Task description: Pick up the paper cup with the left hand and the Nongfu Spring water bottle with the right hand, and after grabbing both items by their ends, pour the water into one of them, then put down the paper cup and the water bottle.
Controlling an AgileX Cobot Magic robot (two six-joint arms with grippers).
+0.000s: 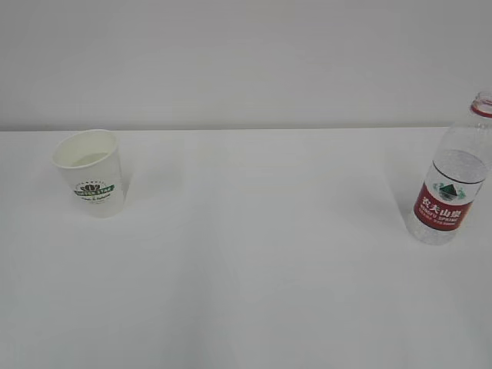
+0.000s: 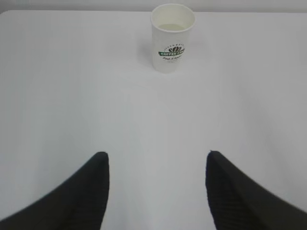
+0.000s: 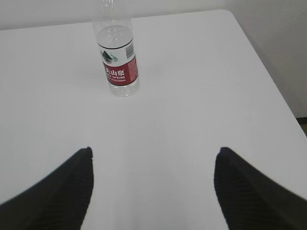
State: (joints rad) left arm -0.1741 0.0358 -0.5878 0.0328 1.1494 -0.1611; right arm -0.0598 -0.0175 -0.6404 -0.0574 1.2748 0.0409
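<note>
I seem to be in a bare test room or lab — my worktop (image 1: 246,254) is plain white, set against a blank pale wall (image 1: 246,54), holding just a paper cup (image 1: 91,173) and a water bottle (image 1: 452,181).

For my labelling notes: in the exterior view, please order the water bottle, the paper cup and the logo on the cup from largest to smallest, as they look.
1. Nongfu Spring water bottle, tallest, though its top is cut off by the frame.
2. Paper cup.
3. Green logo on the cup's side, clearly smallest.
</note>
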